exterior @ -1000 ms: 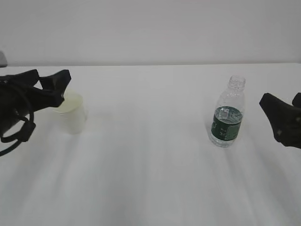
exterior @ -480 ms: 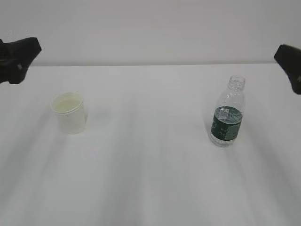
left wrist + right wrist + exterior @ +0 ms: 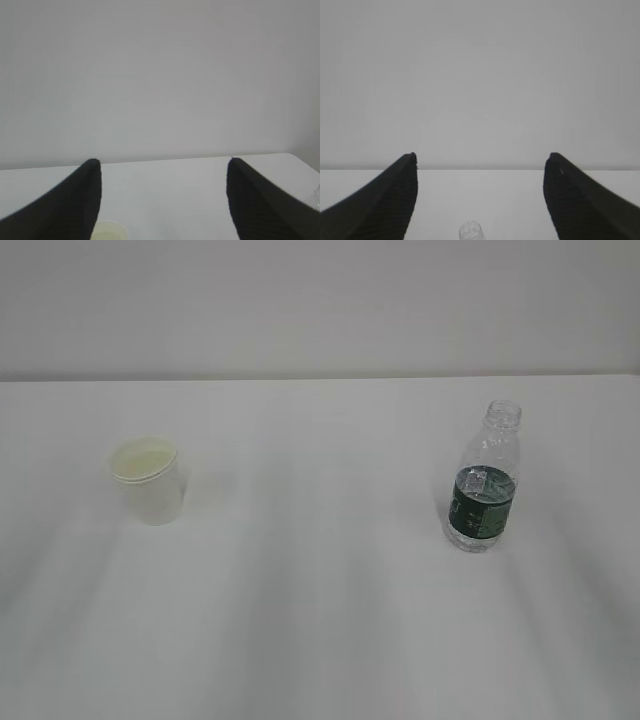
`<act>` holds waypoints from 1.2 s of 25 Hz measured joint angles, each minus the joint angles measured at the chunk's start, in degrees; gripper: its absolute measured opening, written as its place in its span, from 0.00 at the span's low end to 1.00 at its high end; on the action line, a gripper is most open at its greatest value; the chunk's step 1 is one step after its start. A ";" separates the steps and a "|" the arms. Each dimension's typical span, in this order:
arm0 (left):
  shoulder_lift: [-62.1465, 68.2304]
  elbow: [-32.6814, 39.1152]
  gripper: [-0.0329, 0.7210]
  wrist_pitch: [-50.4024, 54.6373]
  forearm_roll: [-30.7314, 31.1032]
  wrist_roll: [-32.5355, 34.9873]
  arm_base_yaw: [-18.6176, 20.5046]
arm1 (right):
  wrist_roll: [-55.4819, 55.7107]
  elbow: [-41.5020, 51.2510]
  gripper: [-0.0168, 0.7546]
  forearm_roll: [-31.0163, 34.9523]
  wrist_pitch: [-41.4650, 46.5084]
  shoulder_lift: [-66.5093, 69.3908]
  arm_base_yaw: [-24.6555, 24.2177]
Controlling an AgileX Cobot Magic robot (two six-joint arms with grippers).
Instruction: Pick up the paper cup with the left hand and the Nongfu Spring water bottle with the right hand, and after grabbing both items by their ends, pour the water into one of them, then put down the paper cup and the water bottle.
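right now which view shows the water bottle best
The exterior view: the water bottle stands upright and whole, green label and open neck clear. The right wrist view catches only its neck rim at the bottom edge; the left wrist view shows at most a sliver at the right edge.

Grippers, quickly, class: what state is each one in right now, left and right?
Left gripper: open, holding nothing; the paper cup stands free on the table.
Right gripper: open, holding nothing; the water bottle stands free.

text: none legible | water bottle (image 3: 484, 480) label (image 3: 481, 502): dark green; print too small to read
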 joint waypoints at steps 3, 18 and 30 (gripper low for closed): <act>-4.91 0.07 0.78 4.51 0.00 0.00 0.00 | 0.00 -1.72 0.78 0.00 6.18 -4.43 0.00; -17.05 -13.01 0.75 36.50 8.73 0.00 0.00 | -4.04 -9.31 0.78 0.25 33.96 -23.20 0.00; -34.51 -18.25 0.74 67.51 9.17 0.00 0.00 | -15.17 -17.70 0.78 14.37 62.31 -29.35 0.00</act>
